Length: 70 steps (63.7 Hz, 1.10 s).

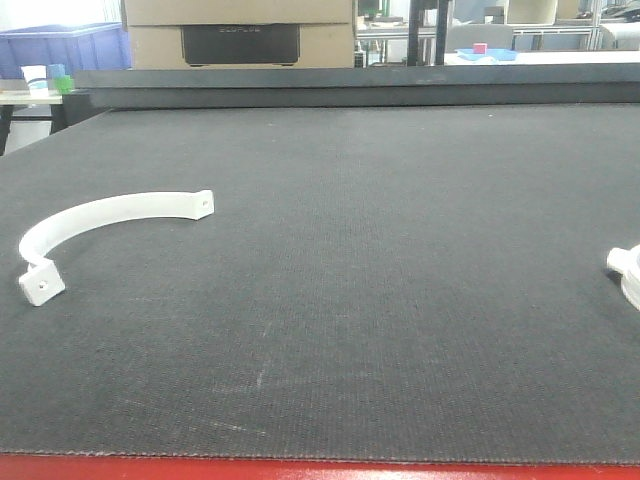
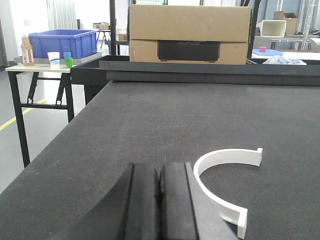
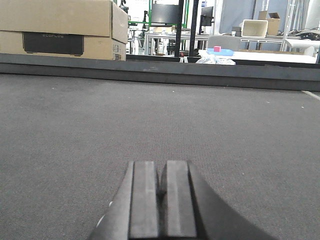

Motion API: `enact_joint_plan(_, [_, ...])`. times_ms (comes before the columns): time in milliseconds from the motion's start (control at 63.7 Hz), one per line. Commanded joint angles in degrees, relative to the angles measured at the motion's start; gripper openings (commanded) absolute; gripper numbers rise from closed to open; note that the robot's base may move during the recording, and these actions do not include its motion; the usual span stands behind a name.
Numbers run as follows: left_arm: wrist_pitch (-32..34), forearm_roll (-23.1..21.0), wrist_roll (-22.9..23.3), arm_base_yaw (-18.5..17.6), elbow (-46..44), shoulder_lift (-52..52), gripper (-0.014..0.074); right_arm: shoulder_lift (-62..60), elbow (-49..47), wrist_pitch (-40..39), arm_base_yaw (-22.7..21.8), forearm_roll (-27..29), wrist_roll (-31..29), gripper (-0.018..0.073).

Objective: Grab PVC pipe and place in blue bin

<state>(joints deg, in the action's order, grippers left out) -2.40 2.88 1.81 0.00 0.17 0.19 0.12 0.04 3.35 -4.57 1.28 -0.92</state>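
The PVC pipe (image 1: 626, 274) is a small white piece cut off by the right edge of the front view, resting on the dark table mat. The blue bin (image 2: 63, 43) stands behind a side table beyond the table's far left corner; it also shows in the front view (image 1: 62, 48). My left gripper (image 2: 160, 172) is shut and empty, low over the mat, just left of a curved white strap (image 2: 220, 186). My right gripper (image 3: 163, 170) is shut and empty over bare mat. Neither gripper shows in the front view.
The curved white strap (image 1: 95, 226) with screw-hole tabs lies at the table's left. A cardboard box (image 1: 240, 34) sits behind the raised back rail (image 1: 350, 88). A bottle and cups (image 2: 28, 50) stand beside the bin. The table's left edge (image 2: 55, 150) drops to the floor.
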Motion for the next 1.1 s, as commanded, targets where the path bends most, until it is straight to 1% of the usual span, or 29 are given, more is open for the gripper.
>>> enact_joint_plan(0, [0.81,0.05,0.39,-0.16,-0.17,-0.19,-0.0111,-0.12,-0.04,-0.83,-0.01,-0.2,-0.01,-0.0162])
enact_joint_plan(298, [2.06,0.05,0.39,-0.16,-0.17,-0.19,-0.0111,-0.12,-0.04,-1.01,-0.01,-0.87,-0.22,-0.0162])
enact_joint_plan(361, [2.06,0.05,0.39,-0.16,-0.17,-0.19,-0.0111,-0.12,-0.04,-2.18,-0.01,-0.87,-0.22,-0.0162])
enact_joint_plan(392, [3.93,0.05,0.39,-0.16,-0.17,-0.19,-0.0111,-0.12,-0.04,-3.02,-0.01,-0.87,-0.22,-0.0162])
enact_joint_plan(455, [4.8,0.05,0.39,-0.16,-0.17,-0.19,-0.0111,-0.12,-0.04,-6.89,-0.01,-0.87,-0.22,-0.0162])
enact_joint_plan(518, [4.32,0.05,0.39,-0.16,-2.52,-0.19,-0.0111,-0.12,-0.71,-8.55,-0.01,-0.75,-0.22,-0.0162])
enact_joint_plan(596, [0.48,0.17,0.39,-0.16,-8.07,-0.19,-0.0111,-0.12,-5.65,-7.46,-0.01,0.9,-0.22,-0.0162])
enact_joint_plan(643, [-3.39,0.44,0.39,-0.16,-12.34,-0.19,-0.0111,-0.12,-9.41,-5.74,-0.01,2.32,-0.22,-0.0162])
enact_joint_plan(785, [-15.29,0.52,0.29,-0.16,-25.85,1.88,-0.0111,0.85,-20.97,3.88,-0.01,2.43,-0.22,-0.0162])
enact_joint_plan(879, [-22.39,0.52,0.29,-0.16,-34.18,7.18,-0.0111,5.67,-28.59,11.54,-0.01,2.43,-0.22,-0.0162])
enact_joint_plan(973, [-27.26,0.52,0.15,-0.16,-42.76,15.05,-0.0111,12.93,-36.49,21.32,-0.01,2.51,-0.22,-0.0162])
enact_joint_plan(1051, [-31.43,-0.2,-1.32,-0.16,-48.27,22.18,-0.0111,19.56,-42.32,27.7,-0.01,2.51,-0.22,-0.0162])
enact_joint_plan(1083, [-33.79,-0.9,-3.22,-0.16,-50.89,25.58,-0.0111,22.73,-44.69,29.89,-0.01,2.51,-0.22,-0.0162])
